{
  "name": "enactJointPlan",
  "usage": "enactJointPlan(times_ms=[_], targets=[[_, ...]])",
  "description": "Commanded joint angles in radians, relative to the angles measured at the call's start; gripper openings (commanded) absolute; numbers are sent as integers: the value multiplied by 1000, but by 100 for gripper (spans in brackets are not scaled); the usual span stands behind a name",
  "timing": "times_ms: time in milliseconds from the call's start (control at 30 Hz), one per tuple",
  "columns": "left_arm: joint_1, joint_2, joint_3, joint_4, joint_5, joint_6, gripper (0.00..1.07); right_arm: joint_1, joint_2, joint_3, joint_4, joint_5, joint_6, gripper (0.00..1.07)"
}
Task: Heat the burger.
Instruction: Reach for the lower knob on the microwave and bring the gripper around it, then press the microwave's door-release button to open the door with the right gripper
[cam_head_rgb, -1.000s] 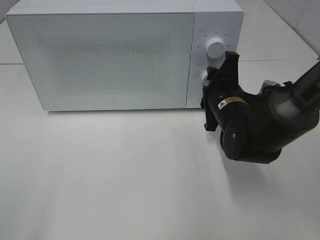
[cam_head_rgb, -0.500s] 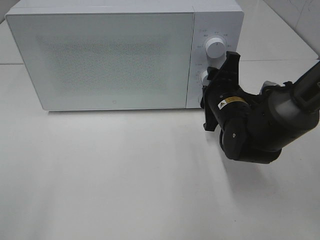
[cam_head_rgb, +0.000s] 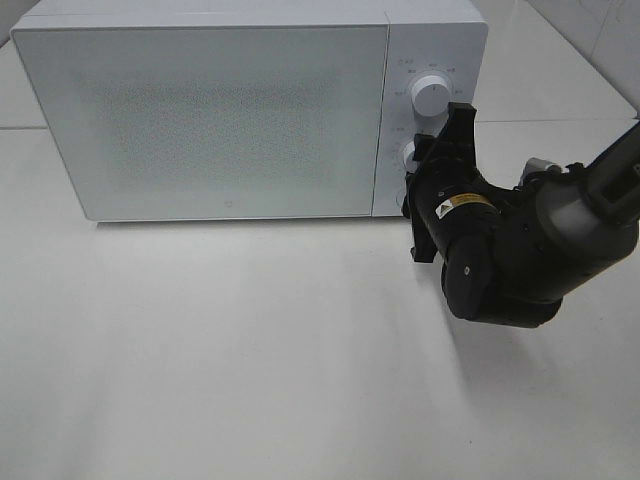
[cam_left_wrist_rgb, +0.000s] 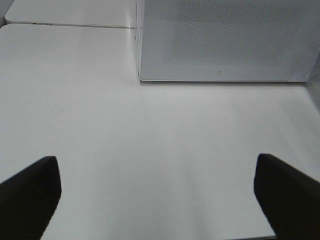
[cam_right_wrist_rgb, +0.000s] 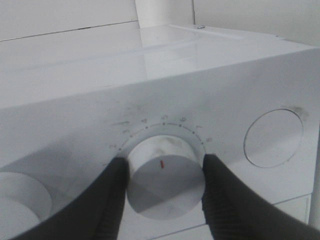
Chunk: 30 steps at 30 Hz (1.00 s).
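One white microwave (cam_head_rgb: 220, 110) is standing on the white bench (cam_head_rgb: 250, 350), its frosted door (cam_head_rgb: 200, 110) closed. Its panel is carrying two dials and one round button (cam_right_wrist_rgb: 273, 138). The burger is showing in no view; nothing can be made out through the door.

A pale tiled wall (cam_head_rgb: 600, 40) is running behind the bench.

The black right arm (cam_head_rgb: 520, 250) is reaching in from the right, covering the panel's lower part in the high view. The right claw (cam_right_wrist_rgb: 165, 167) is clamped on the lower dial (cam_right_wrist_rgb: 162, 187), one of its fingers (cam_right_wrist_rgb: 107, 200) pressing each side, below the upper dial (cam_head_rgb: 430, 93). The left claw (cam_left_wrist_rgb: 157, 192) is hanging over bare bench before the microwave, jaws spread wide apart, holding nothing.
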Motion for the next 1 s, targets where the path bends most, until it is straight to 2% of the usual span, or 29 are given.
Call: enactJointPlan(times_ms=[33,100,200,233,267,300,367,500,733,1000], targets=[[2,-22,2,-9,-7,-4,98,2,-7,-37,-92,-217,-28,23],[2,-22,2,-9,-7,-4,98,2,-7,-37,-71,-217,-29,40],[2,-22,2,-9,-7,-4,98,2,-7,-37,-66,-217,-35,45],[2,-22,2,-9,-7,-4,98,2,-7,-32,-53,-217,-75,56],[2,-22,2,-9,-7,-4,98,2,-7,-30,-34,-217,-114,60],[2,-22,2,-9,-7,-4,98,2,-7,-30,-34,-217,-114,60],[2,-22,2,-9,-7,-4,98,2,-8,-25,-30,-213,-130,78],[2,-22,2,-9,-7,-4,98,2,-9,-25,-32,-208,-139,81],[2,-22,2,-9,-7,-4,98,6,-10,-19,-67,-185,-165,79],[2,-22,2,-9,-7,-4,98,14,-101,64,-167,77,-343,76]])
